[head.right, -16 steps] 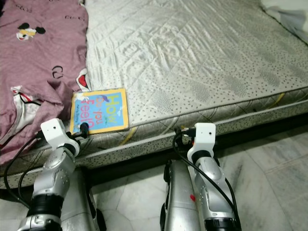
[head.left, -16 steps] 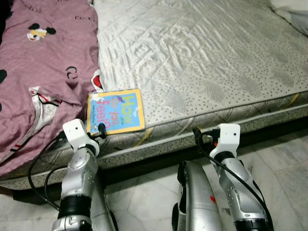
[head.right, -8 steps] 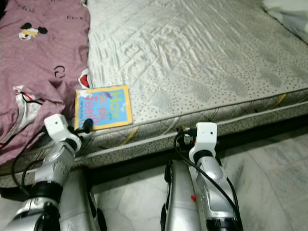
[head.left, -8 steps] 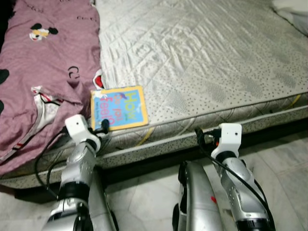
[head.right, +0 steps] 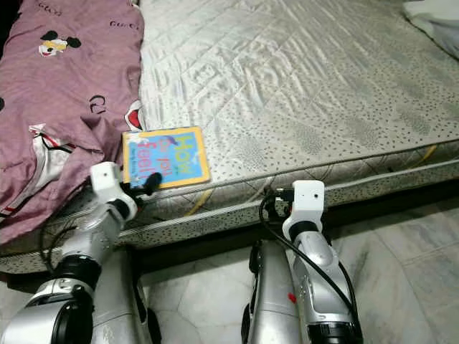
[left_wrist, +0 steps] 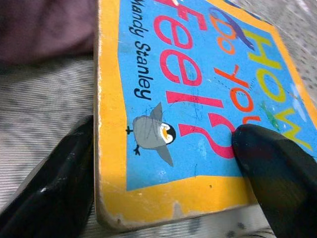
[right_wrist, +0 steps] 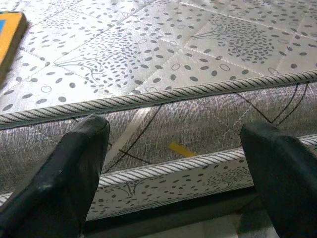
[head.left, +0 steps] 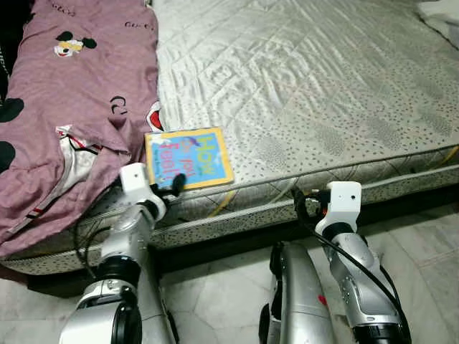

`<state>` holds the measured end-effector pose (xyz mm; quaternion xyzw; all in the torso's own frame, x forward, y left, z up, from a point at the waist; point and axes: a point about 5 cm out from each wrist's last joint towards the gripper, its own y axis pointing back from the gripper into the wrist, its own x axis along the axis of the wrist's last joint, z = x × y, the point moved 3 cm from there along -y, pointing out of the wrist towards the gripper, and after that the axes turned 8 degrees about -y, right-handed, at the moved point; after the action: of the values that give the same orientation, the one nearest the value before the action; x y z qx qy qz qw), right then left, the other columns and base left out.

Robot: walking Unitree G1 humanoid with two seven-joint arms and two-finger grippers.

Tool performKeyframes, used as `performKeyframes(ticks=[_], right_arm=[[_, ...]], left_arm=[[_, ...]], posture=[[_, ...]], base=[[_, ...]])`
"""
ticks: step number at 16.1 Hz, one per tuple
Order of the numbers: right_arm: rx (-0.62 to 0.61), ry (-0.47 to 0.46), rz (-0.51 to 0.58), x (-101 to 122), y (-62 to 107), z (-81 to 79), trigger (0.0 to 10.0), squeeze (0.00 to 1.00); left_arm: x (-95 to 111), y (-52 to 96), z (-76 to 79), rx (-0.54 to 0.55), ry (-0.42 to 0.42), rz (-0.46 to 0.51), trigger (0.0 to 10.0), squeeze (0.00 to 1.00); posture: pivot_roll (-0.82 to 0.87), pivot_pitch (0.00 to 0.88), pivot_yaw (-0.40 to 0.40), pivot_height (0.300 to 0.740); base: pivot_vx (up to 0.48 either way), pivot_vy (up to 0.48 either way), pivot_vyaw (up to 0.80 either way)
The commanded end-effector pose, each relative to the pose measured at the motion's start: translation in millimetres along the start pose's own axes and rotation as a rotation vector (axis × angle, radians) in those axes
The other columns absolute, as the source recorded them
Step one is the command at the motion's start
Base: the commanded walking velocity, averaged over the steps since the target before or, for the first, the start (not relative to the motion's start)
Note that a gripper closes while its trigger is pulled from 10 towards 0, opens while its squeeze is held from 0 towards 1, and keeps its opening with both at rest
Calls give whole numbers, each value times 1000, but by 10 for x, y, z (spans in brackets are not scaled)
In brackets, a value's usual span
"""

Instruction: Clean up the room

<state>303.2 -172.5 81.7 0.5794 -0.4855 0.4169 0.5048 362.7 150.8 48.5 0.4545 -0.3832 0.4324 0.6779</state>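
Note:
A yellow-edged blue board book (head.left: 188,158), titled "How do you feel?", lies flat near the front edge of the grey quilted mattress (head.left: 308,79). My left gripper (head.left: 176,183) is at the book's near edge. In the left wrist view that gripper (left_wrist: 163,131) is open: one finger (left_wrist: 54,188) is beside the cover's bottom edge and the other finger (left_wrist: 277,168) is over the cover (left_wrist: 198,89). My right gripper (right_wrist: 173,134) is open and faces the mattress side, with nothing between its fingers.
A crumpled pink cartoon-print blanket (head.left: 64,107) covers the mattress's left part, right beside the book. A white pillow corner (head.left: 441,11) shows at the far right. Pale marble floor (head.left: 430,244) lies below the bed frame, where my right arm (head.left: 343,204) hangs.
The camera has shifted, so the scene sits further right. My left gripper has reached forward from the book's near-left corner onto its near edge. The right arm has stayed put.

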Motion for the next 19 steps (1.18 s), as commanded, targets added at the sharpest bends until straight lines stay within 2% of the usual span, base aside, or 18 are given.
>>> performKeyframes(ticks=[1, 2, 3, 12, 19], right_arm=[[-11, 5, 8, 13, -3, 16, 10000, 0], [-13, 6, 9, 15, -5, 16, 10000, 0], [-13, 8, 10, 20, -11, 15, 10000, 0], [-3, 14, 16, 32, -34, -1, 10000, 0], [-2, 23, 17, 30, -47, -4, 10000, 0]], left_arm=[[-237, -16, 214, -90, 18, -88, 10000, 0], [-230, -21, 232, -101, 32, -77, 3569, 0], [-216, -37, 264, -121, 45, -70, 0, 0], [-77, -129, 476, -193, 61, -18, 0, 0], [40, -156, 489, -191, 40, 35, 0, 0]], posture=[[-111, 130, -29, 496], [-112, 130, -30, 496], [-111, 129, -31, 496], [-105, 119, -39, 496], [-100, 115, -41, 496]], base=[[0, 0, 0], [0, 0, 0], [0, 0, 0], [0, 0, 0], [0, 0, 0]])
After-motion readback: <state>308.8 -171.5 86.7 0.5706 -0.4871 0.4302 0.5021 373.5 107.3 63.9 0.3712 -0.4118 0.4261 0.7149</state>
